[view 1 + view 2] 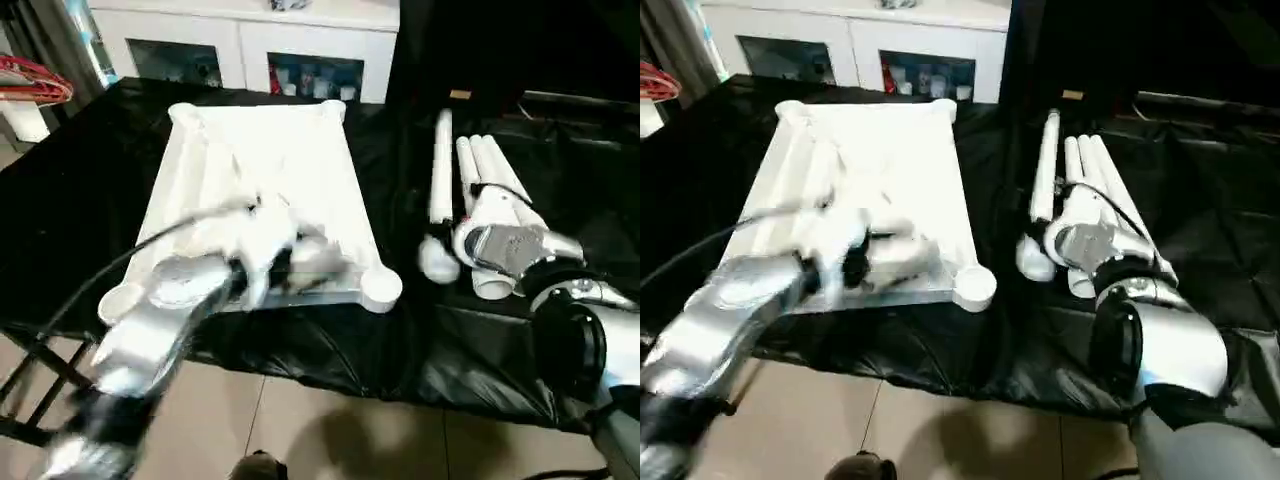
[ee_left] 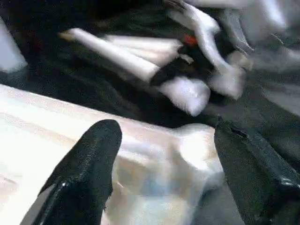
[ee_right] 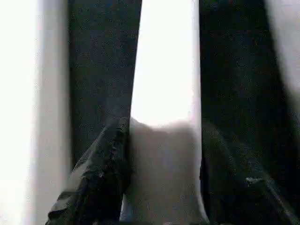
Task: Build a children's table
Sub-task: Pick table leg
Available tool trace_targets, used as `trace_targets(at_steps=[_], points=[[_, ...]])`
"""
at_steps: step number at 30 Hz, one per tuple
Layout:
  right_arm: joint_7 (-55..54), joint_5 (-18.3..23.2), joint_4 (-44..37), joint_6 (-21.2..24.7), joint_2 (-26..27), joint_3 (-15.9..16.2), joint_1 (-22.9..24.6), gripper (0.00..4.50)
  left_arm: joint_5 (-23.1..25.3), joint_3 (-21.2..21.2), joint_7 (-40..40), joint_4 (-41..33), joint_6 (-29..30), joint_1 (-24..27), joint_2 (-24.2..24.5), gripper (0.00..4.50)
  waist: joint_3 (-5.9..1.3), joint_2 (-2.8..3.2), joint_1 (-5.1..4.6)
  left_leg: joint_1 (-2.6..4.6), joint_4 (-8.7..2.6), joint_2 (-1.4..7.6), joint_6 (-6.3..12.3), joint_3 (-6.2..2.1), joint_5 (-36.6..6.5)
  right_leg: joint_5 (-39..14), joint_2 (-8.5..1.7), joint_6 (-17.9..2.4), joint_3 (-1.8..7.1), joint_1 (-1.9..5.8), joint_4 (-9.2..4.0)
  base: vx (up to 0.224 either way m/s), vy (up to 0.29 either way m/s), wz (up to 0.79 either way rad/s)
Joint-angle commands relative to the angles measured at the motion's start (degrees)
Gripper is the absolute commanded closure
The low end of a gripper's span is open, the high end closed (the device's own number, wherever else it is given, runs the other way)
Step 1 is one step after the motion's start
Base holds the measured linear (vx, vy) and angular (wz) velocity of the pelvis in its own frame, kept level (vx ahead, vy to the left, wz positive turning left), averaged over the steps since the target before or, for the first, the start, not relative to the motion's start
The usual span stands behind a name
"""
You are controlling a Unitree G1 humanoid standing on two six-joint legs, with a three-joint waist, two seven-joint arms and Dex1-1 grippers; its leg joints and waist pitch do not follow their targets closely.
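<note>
From the left eye view we see the white table top [image 1: 265, 190] lying ribbed side up on the black-draped desk [image 1: 60, 200], with round sockets at its corners. Our left arm [image 1: 150, 330] reaches over the near edge of the top, and its left pincer [image 1: 300, 262] is blurred there, just beside the near right corner socket [image 1: 381, 288]. The white legs [image 1: 480, 175] lie bundled well to the right of that pincer, and our right arm [image 1: 520, 250] comes down on their near ends. Beyond the desk stands a white cabinet [image 1: 250, 40] with glass doors.

In the left wrist view the left pincer [image 2: 164, 164] stands wide open with nothing between its black fingers [image 2: 89, 168]; the table top's corner sits just below and ahead of it, and the legs lie beyond on the black cloth.

In the right wrist view the right pincer [image 3: 164, 183] is closed around one white leg [image 3: 166, 70], a finger pressed to each side, with another leg just beside it.
</note>
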Motion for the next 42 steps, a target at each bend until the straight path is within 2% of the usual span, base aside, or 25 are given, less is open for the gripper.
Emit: trace_targets(at_steps=[1, 4, 5, 6, 8, 9, 10, 11, 12, 13, 14, 15, 17, 19, 22, 24, 25, 27, 29, 30, 32, 33, 39, 40, 42], points=[[4.3, 2.9, -3.8, -4.0, -0.5, -2.3, 0.4, 2.61, -0.5, 2.3, 4.2, 1.5, 0.0, -2.2, -1.9, 0.54, -4.65, -0.89, 0.13, 1.27, -3.05, 4.29, 2.58, -1.39, -3.7, 7.1, -6.12, -13.5, 3.02, 2.76, -3.51, 0.0, 0.0, 0.0], [12.9, 5.3, -8.5, -3.3, -0.2, -2.6, 2.8, 2.61, -3.3, 4.8, 7.3, 3.3, 1.7, -4.4, -5.8, 0.28, -4.72, -0.98, 0.28, 1.15, -2.79, 4.32, 4.25, -1.47, -2.6, 8.8, -5.98, -14.2, 2.84, 2.77, -3.21, 0.0, 0.0, 0.0], [16.8, 6.3, -11.5, -2.3, 0.1, -2.3, 4.3, 2.61, -4.3, 5.5, 8.1, 3.9, 2.4, -5.2, -6.9, 0.2, -4.66, -0.41, 0.46, 1.11, -2.57, 4.22, 4.88, -1.35, -2.8, 9.4, -5.91, -14.4, 2.87, 2.73, -3.32, 0.0, 0.0, 0.0], [20.5, 7.2, -15.5, -0.4, 0.4, -1.5, 6.4, 2.61, -5.0, 6.0, 8.9, 4.5, 3.3, -6.1, -8.1, 0.11, -4.67, -0.78, 0.73, 1.04, -2.49, 4.29, 5.7, -1.41, -2.1, 10.7, -5.77, -14.1, 2.86, 2.96, -3.26, 0.0, 0.0, 0.0], [25.9, 8.7, -23.2, 2.0, 1.0, 0.5, 10.3, 2.61, -6.6, 7.3, 10.1, 5.9, 4.8, -7.7, -10.0, 0.01, -4.91, -0.42, 1.34, 1.17, -2.24, 4.48, 6.58, -1.6, -1.1, 11.7, -5.74, -13.9, 2.75, 2.74, -3.05, 0.0, 0.0, 0.0], [27.3, 9.1, -25.7, 2.5, 1.2, 1.2, 11.6, 2.61, -7.0, 7.7, 10.5, 6.4, 5.2, -8.3, -10.6, 0.0, -5.04, -0.48, 1.58, 1.3, -2.23, 4.73, 6.57, -1.68, -1.2, 11.5, -5.93, -14.1, 2.75, 2.65, -3.02, 0.0, 0.0, 0.0], [28.9, 10.7, -30.7, 4.4, 1.5, 2.3, 14.1, 2.61, -7.8, 8.3, 11.0, 7.1, 5.9, -9.1, -11.6, 0.0, -5.04, -0.01, 1.72, 1.1, -2.21, 4.69, 6.27, -1.8, -1.4, 10.6, -6.05, -14.5, 2.7, 2.62, -2.99, 0.0, 0.0, 0.0], [31.5, 12.9, -37.9, 5.9, 1.6, 4.1, 18.0, 2.62, -9.7, 9.3, 11.2, 7.7, 7.2, -10.2, -13.1, 0.0, -5.03, -0.19, 1.92, 1.33, -2.15, 4.69, 6.36, -1.69, -1.7, 10.4, -5.94, -14.1, 2.79, 2.5, -3.34, 0.0, 0.0, 0.0], [34.8, 16.5, -48.6, 9.0, 1.4, 6.7, 24.0, 2.62, -12.8, 10.8, 11.4, 8.4, 9.4, -11.6, -15.2, 0.0, -5.12, -0.2, 2.32, 1.12, -2.01, 4.87, 6.55, -1.89, -0.7, 12.3, -6.09, -13.9, 2.81, 2.62, -3.01, 0.0, 0.0, 0.0], [34.8, 16.6, -48.7, 9.1, 1.4, 6.7, 24.0, 2.62, -12.8, 10.8, 11.4, 8.4, 9.4, -11.6, -15.2, 0.0, -5.06, -0.26, 2.73, 1.33, -1.97, 4.96, 6.78, -1.87, -0.9, 12.3, -6.03, -13.4, 2.86, 2.47, -3.24, 0.0, 0.0, 0.0], [35.7, 17.7, -51.8, 10.2, 1.1, 7.5, 25.8, 2.62, -14.9, 11.9, 11.8, 8.7, 11.0, -12.3, -16.4, 0.0, -5.23, -0.27, 2.89, 1.32, -1.91, 5.15, 6.8, -2.01, -1.2, 12.3, -6.21, -13.7, 2.83, 2.44, -2.96, 0.0, 0.0, 0.0], [36.5, 18.3, -54.9, 11.0, 1.0, 8.0, 27.5, 2.62, -17.4, 13.3, 12.1, 9.3, 13.0, -13.3, -17.8, 0.0, -4.97, -0.05, 3.13, 1.23, -2.16, 5.01, 5.73, -1.9, -3.3, 8.5, -6.33, -13.8, 2.88, 2.27, -3.53, 0.0, 0.0, 0.0], [37.9, 19.1, -59.4, 12.5, 0.9, 8.1, 29.9, 2.62, -20.7, 15.2, 12.6, 10.9, 16.0, -14.9, -19.6, 0.0, -4.85, 0.23, 3.25, 1.25, -2.38, 5.06, 4.53, -2.06, -5.3, 5.5, -6.62, -14.1, 2.96, 2.22, -3.9, 0.0, 0.0, 0.0], [41.0, 22.6, -67.1, 16.2, 0.2, 8.6, 33.7, 2.62, -22.5, 16.6, 13.1, 15.1, 18.3, -16.9, -21.3, 0.0, -4.48, 0.23, 3.36, 1.57, -2.73, 5.03, 3.07, -2.1, -8.1, 0.4, -6.55, -12.7, 3.21, 2.13, -4.73, 0.0, 0.0, 0.0], [41.3, 23.5, -69.6, 17.5, -0.3, 9.2, 35.0, 2.62, -23.1, 16.8, 12.7, 16.1, 18.9, -17.5, -21.8, 0.0, -4.32, 0.22, 3.31, 1.49, -3.39, 5.08, 1.49, -2.54, -10.4, -5.1, -6.9, -10.6, 3.31, 2.37, -5.44, 0.0, 0.0, 0.0], [41.6, 24.3, -72.3, 18.2, -0.8, 10.5, 36.9, 2.62, -25.0, 17.0, 11.5, 15.2, 20.2, -17.7, -22.5, 0.0, -4.36, 0.31, 3.14, 1.52, -3.57, 5.26, 0.3, -2.55, -10.7, -5.1, -6.89, -10.3, 3.29, 2.35, -5.5, 0.0, 0.0, 0.0], [41.6, 24.7, -74.0, 18.7, -1.1, 11.5, 38.0, 2.62, -26.6, 16.8, 10.7, 14.1, 21.6, -17.8, -22.8, 0.0, -4.5, 0.32, 3.18, 1.54, -3.5, 5.23, 0.35, -2.56, -10.0, -3.3, -6.89, -10.5, 3.3, 2.33, -5.34, 0.0, 0.0, 0.0], [41.5, 24.5, -74.3, 18.7, -1.1, 11.9, 38.1, 2.62, -26.5, 16.5, 10.6, 13.7, 21.6, -17.8, -22.8, 0.0, -4.49, 0.36, 2.97, 1.27, -3.48, 5.06, 0.74, -2.62, -9.3, -1.6, -6.88, -11.0, 3.21, 2.41, -5.22, 0.0, 0.0, 0.0], [40.6, 23.7, -74.6, 18.5, -0.6, 12.2, 38.0, 2.62, -27.6, 17.3, 11.4, 13.4, 22.4, -18.1, -23.3, 0.0, -4.43, 0.38, 2.89, 1.29, -3.37, 5.03, 0.8, -2.47, -9.1, -1.5, -6.95, -11.2, 3.28, 2.32, -5.37, 0.0, 0.0, 0.0], [40.1, 23.9, -75.2, 19.0, -0.3, 12.0, 38.1, 2.62, -28.0, 17.6, 11.6, 13.4, 22.6, -18.3, -23.4, 0.36, -4.43, 0.42, 3.02, 1.26, -3.36, 5.0, 0.92, -2.46, -8.9, -1.6, -6.96, -11.1, 3.28, 2.36, -5.39, 0.0, 0.0, 0.0], [39.7, 24.2, -75.9, 19.5, -0.2, 11.9, 38.1, 2.62, -28.3, 17.8, 11.7, 13.3, 22.7, -18.5, -23.3, 0.36, -4.49, 0.48, 3.04, 1.31, -3.4, 5.08, 1.07, -2.52, -8.5, -1.1, -6.87, -10.9, 3.23, 2.35, -5.34, 0.0, 0.0, 0.0], [39.3, 24.6, -76.3, 19.8, -0.2, 12.0, 38.2, 2.62, -28.7, 18.1, 11.9, 13.4, 22.6, -18.7, -23.3, 0.56, -4.52, 0.52, 3.02, 1.31, -3.43, 5.14, 1.17, -2.57, -7.9, 0.2, -6.87, -10.9, 3.21, 2.41, -5.22, 0.0, 0.0, 0.0], [38.6, 25.2, -76.0, 19.9, -0.6, 12.3, 38.7, 2.62, -31.3, 19.9, 12.1, 13.1, 23.1, -18.6, -23.4, 0.93, -4.67, 0.61, 3.07, 1.31, -3.29, 5.05, 1.53, -2.49, -6.8, 3.0, -6.84, -11.3, 3.1, 2.51, -5.0, 0.0, 0.0, 0.0], [38.6, 25.2, -76.0, 19.9, -0.6, 12.3, 38.7, 2.62, -31.5, 20.0, 12.1, 13.0, 23.2, -18.5, -23.4, 1.18, -4.64, 0.71, 3.07, 1.28, -3.28, 5.03, 1.53, -2.49, -6.8, 3.2, -6.81, -11.3, 3.11, 2.48, -4.99, 0.0, 0.0, 0.0], [38.3, 25.2, -76.2, 20.1, -0.6, 12.2, 38.9, 2.62, -31.8, 20.1, 12.2, 12.8, 23.6, -18.4, -23.5, 1.32, -4.67, 0.74, 3.09, 1.31, -3.3, 5.07, 1.48, -2.52, -6.8, 3.5, -6.85, -11.4, 3.1, 2.52, -4.95, 0.0, 0.0, 0.0]])
